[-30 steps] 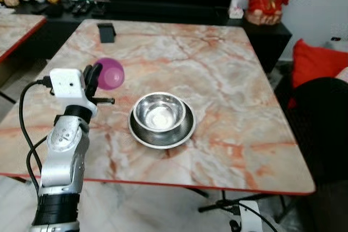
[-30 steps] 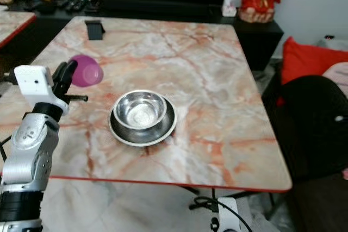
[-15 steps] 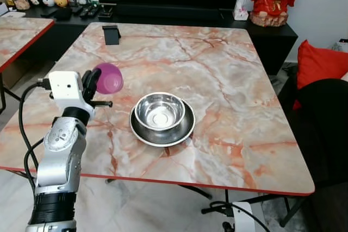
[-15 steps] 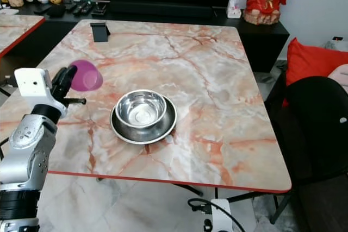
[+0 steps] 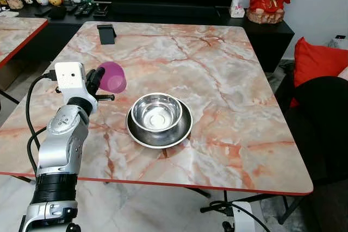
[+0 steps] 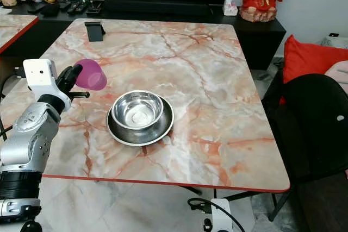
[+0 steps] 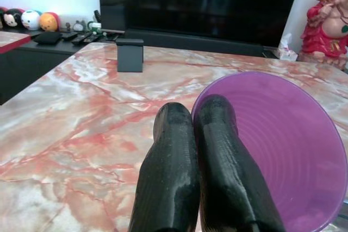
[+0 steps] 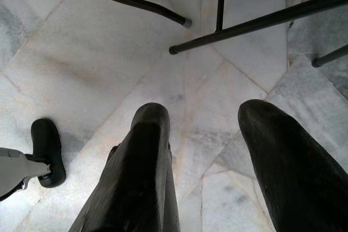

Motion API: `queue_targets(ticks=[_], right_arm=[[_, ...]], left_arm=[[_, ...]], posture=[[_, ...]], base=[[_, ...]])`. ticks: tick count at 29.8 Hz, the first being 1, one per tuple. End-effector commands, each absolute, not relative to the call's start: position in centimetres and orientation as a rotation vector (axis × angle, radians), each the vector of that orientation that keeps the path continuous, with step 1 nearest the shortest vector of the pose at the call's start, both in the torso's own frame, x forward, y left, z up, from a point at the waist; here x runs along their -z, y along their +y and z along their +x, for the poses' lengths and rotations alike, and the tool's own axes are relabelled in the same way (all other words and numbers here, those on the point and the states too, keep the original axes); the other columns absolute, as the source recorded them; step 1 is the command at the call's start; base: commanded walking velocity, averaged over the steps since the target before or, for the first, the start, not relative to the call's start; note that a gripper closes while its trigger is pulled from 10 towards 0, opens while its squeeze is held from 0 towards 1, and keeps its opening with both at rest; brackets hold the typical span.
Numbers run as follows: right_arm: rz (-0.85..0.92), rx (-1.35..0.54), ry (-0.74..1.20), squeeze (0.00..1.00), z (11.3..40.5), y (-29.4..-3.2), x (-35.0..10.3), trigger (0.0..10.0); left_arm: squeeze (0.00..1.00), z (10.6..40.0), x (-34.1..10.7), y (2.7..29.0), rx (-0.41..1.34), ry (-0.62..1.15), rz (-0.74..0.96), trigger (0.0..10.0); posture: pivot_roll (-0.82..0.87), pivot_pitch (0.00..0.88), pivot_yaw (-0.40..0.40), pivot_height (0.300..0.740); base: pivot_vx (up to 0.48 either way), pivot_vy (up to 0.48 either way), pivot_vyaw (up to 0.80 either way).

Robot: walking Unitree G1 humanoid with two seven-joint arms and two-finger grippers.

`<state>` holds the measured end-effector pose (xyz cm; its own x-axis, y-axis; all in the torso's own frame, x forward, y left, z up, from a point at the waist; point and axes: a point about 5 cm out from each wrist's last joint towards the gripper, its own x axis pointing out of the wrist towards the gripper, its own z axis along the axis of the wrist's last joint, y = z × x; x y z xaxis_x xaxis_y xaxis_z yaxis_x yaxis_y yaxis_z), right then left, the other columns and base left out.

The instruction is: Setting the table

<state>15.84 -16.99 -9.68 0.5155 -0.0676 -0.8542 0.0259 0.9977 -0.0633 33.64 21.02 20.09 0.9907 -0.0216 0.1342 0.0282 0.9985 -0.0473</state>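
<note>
The left gripper (image 7: 196, 134) is up over the marble table (image 5: 228, 80), its two black fingers pinched tight on the rim of a purple plastic cup (image 5: 112, 77), one finger inside the wall and one outside. The cup is carried clear of the tabletop, tilted, with the mouth facing up and back toward the gripper and the base lower down. Just beyond the cup, off to the gripper's right, sits a steel bowl (image 5: 158, 113) nested on a steel plate (image 5: 142, 132). This looks like the carrying step. Next, I'd judge, the wrist must roll the cup upright and lower it beside the plate. The right gripper (image 8: 209, 134) hangs idle over the floor, fingers spread apart.
</note>
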Motion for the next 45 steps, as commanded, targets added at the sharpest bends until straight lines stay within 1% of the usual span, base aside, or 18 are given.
queue_targets(ticks=[1, 3, 14, 21, 25, 32, 36, 41, 45], right_arm=[[-0.045, 0.057, 1.029, 0.0, 15.8, -17.0, 9.7, 10.0], [-0.046, 0.056, 1.029, 0.0, 15.8, -17.0, 9.7, 10.0], [-0.048, 0.05, 1.029, 0.0, 15.9, -17.0, 9.7, 10.0], [-0.049, 0.047, 1.03, 0.0, 15.9, -17.0, 9.7, 10.0], [-0.049, 0.046, 1.031, 0.0, 15.9, -17.0, 9.7, 10.0], [-0.05, 0.038, 1.032, 0.0, 15.9, -17.0, 9.7, 10.0], [-0.052, 0.032, 1.033, 0.0, 15.9, -16.9, 9.7, 10.0], [-0.05, 0.03, 1.034, 0.0, 15.9, -16.9, 9.7, 10.0], [-0.048, 0.022, 1.037, 0.0, 15.9, -16.9, 9.7, 10.0]], left_arm=[[0.0, 33.8, -21.1, 20.8, 0.027, -0.167, -0.06, 10.0], [0.0, 33.8, -21.2, 20.8, 0.028, -0.174, -0.066, 10.0], [0.0, 33.7, -21.7, 21.2, 0.011, -0.196, -0.066, 10.0], [0.0, 33.7, -21.7, 20.7, 0.027, -0.2, -0.067, 10.0], [0.0, 33.6, -22.1, 20.6, 0.044, -0.223, -0.085, 10.0], [0.0, 33.7, -22.3, 20.6, 0.079, -0.2, -0.083, 10.0], [0.0, 33.7, -22.0, 20.6, 0.098, -0.157, -0.086, 10.0], [0.0, 33.9, -22.1, 20.0, 0.173, -0.072, -0.028, 10.0], [0.0, 34.4, -22.0, 20.4, 0.148, 0.068, 0.108, 10.0]], posture=[[0.0, 0.011, -0.037, 0.74], [0.0, 0.011, -0.037, 0.74], [0.01, 0.014, -0.037, 0.74], [0.01, 0.016, -0.039, 0.74], [0.01, 0.016, -0.04, 0.74], [0.01, 0.016, -0.038, 0.74], [0.01, 0.015, -0.039, 0.74], [0.01, 0.014, -0.038, 0.74], [0.02, 0.013, -0.038, 0.74]], base=[[0.0, 0.0, 0.0], [0.0, 0.0, 0.0], [0.287, 0.0, 0.0], [0.301, 0.0, 0.0], [0.0, 0.0, 0.0], [0.0, 0.0, 0.0], [0.0, 0.0, 0.0], [0.0, 0.0, 0.0], [0.0, 0.0, 0.0]])
